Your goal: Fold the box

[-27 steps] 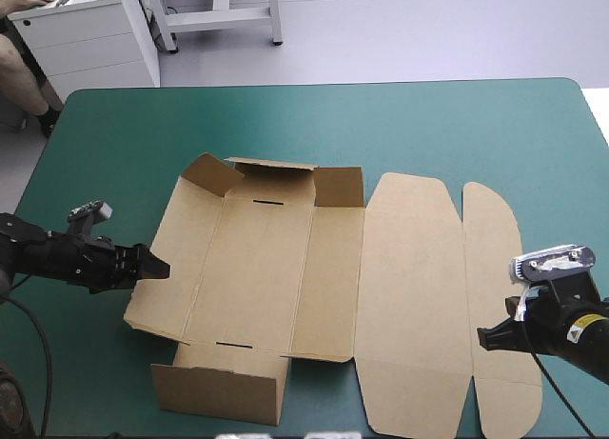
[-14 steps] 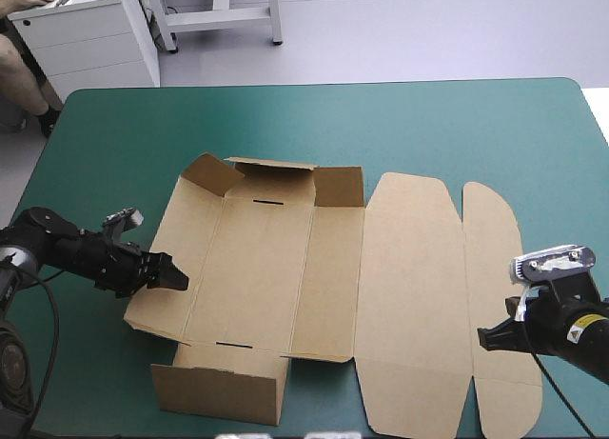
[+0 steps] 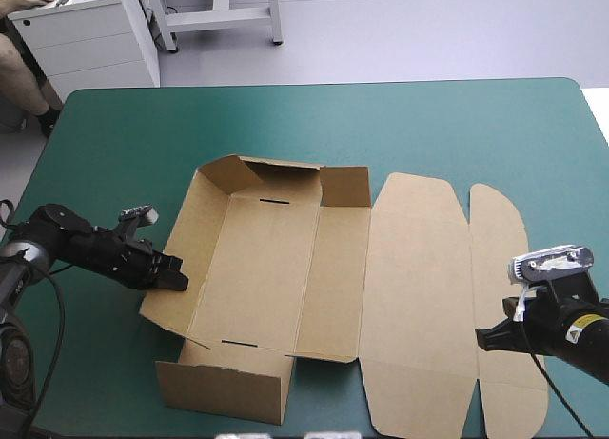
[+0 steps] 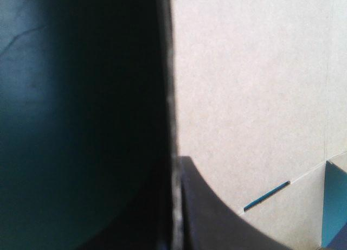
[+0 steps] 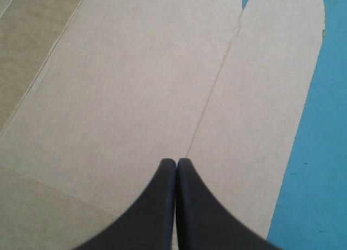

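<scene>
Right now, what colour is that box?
The box is plain brown, with no print. The high view shows it best.

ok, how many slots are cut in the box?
2, both in the box: far slot at its far end, near slot at its near end. None look hidden.

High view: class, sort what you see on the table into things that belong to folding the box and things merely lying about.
Belongs to the job:
brown cardboard box sheet, walls partly raised
left gripper, black fin-shaped fingers shut on its left wall
right gripper, shut, over the sheet's flat end

Just there:
teal-green table cover, only the work surface
</scene>
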